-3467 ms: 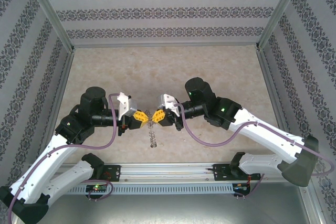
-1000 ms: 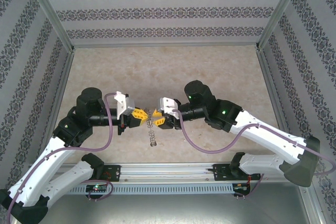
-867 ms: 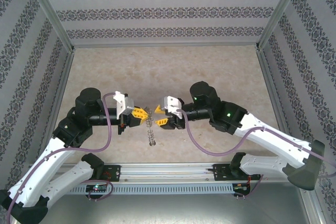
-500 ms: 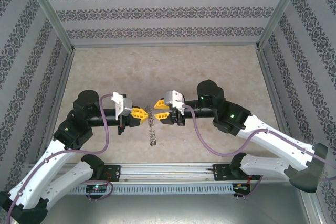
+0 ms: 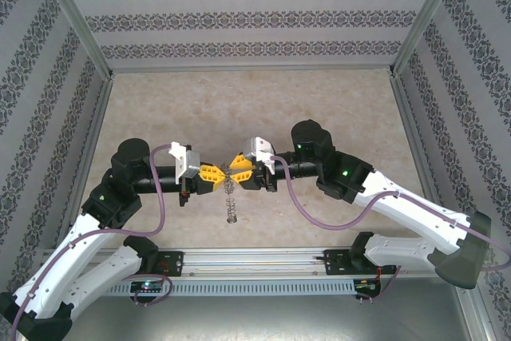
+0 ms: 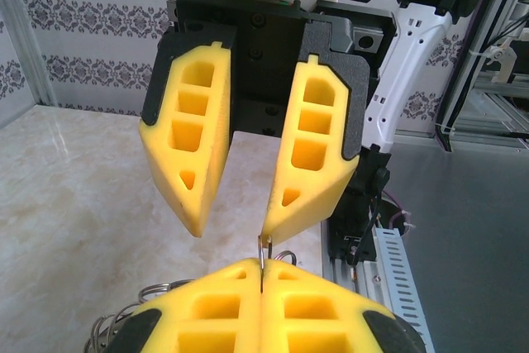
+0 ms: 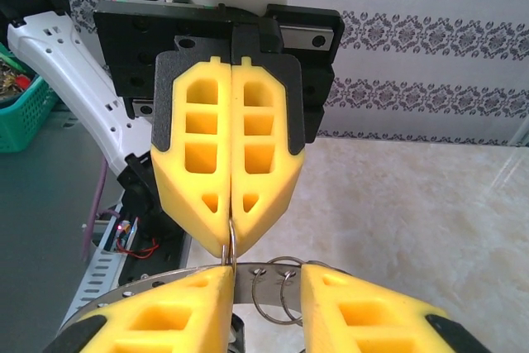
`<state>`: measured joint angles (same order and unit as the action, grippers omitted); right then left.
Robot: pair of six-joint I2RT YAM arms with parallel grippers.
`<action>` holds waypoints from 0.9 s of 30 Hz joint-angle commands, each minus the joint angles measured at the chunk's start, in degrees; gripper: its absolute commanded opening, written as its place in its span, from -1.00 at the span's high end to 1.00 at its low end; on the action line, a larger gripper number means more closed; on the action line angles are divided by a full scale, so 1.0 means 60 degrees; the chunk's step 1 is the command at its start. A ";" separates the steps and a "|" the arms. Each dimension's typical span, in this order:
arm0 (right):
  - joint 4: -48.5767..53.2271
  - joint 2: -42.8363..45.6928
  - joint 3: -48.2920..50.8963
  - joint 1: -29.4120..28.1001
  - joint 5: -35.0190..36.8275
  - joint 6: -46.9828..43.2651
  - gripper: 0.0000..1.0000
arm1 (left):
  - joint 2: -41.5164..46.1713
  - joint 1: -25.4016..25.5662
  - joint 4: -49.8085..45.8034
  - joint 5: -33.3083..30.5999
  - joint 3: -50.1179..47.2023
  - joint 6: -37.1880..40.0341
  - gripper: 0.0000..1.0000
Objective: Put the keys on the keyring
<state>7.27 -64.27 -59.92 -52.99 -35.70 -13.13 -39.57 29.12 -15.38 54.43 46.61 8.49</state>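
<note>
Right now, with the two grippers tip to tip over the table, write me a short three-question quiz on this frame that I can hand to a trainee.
1. True or false: the left gripper is shut.
2. On the right gripper, how do the jaws stand? A) shut tight B) apart C) clamped on a cable
3. In the right wrist view, which flat grey thing crosses the gap between that gripper's fingers?
Key: 1 true, it pinches a thin wire loop. 2 B. 3 the keyring.
</note>
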 commanded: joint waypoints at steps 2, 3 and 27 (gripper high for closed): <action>-0.0094 -0.0124 -0.0271 -0.0030 -0.0639 0.0222 0.40 | 0.0091 -0.0044 0.0801 0.0182 0.0033 -0.0086 1.00; -0.0078 -0.0128 -0.0280 -0.0031 -0.0649 0.0225 0.41 | 0.0091 -0.0049 0.0783 0.0172 0.0045 -0.0082 1.00; 0.0166 0.0110 -0.0228 -0.0030 -0.0901 0.0407 0.31 | 0.0062 -0.0046 0.0656 -0.0011 0.0057 0.0048 1.00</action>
<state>7.97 -64.20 -60.05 -52.97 -36.99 -11.73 -39.48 29.12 -15.38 54.68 46.61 8.54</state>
